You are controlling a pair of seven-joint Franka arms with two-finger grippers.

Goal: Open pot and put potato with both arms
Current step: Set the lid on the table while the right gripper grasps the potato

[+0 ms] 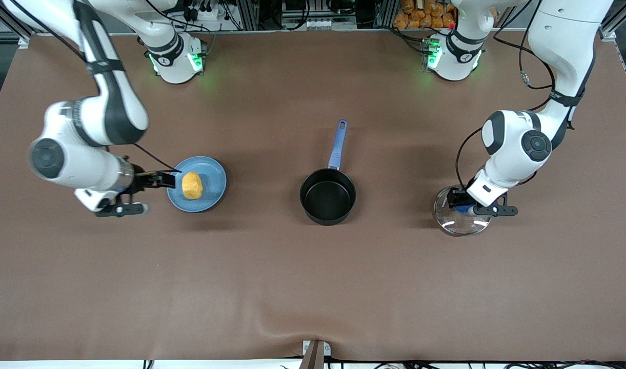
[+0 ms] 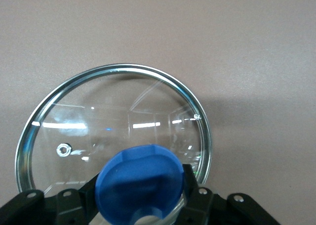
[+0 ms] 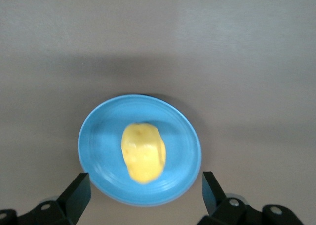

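The right tool [image 1: 172,179], fingers spread wide, hovers by the blue plate [image 1: 215,179] carrying the potato [image 1: 192,185], well apart from the open pot [image 1: 327,196], while the left tool [image 1: 459,201] pinches the lid [image 1: 460,221] knob

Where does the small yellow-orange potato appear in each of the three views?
Front view: the small yellow-orange potato lies on the flat blue plate, toward the right arm's end of the table.
Left wrist view: not in it.
Right wrist view: the potato lies in the plate's middle, ahead of the open right gripper.
Shared landmark: the blue plate.
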